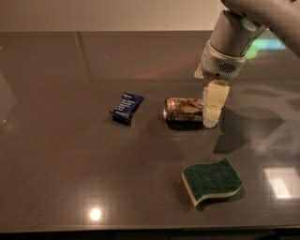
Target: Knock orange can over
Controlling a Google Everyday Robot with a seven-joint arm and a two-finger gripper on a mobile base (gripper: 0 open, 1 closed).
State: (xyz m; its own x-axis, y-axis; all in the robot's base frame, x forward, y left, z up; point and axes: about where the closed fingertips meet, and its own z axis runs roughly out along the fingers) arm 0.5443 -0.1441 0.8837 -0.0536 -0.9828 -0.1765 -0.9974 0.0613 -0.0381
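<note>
in the one camera view, my end effector (210,119) hangs low over the counter (70,164), right at the right end of the orange can (183,108). it looks like it is touching that end of the can. my end effector is spread apart, though only one pale side of it shows in full. my arm (229,42) comes down to it from the top right corner.

the orange can lies flat on its side near the middle of the counter. its shiny silver end points left, toward the blue packet (126,108). i think the can is down because my end effector held it and let it go. so i judge the job is as good as done. my end effector sits so low and close that a lift straight up seems the safe way out. a bump sideways could make the can roll.

the blue packet lies just to the left of the can, apart from it. the green sponge (212,182) lies nearer the front edge, well apart from the can, green side up with a pale layer below. i think both are just lying there and are not part of my job.

the counter is dark, smooth and shiny. it shows a small bright light spot (95,214) near the front, and my arm's shadow (234,136) falls on it to the right. a plain pale wall (93,14) runs behind the counter.
</note>
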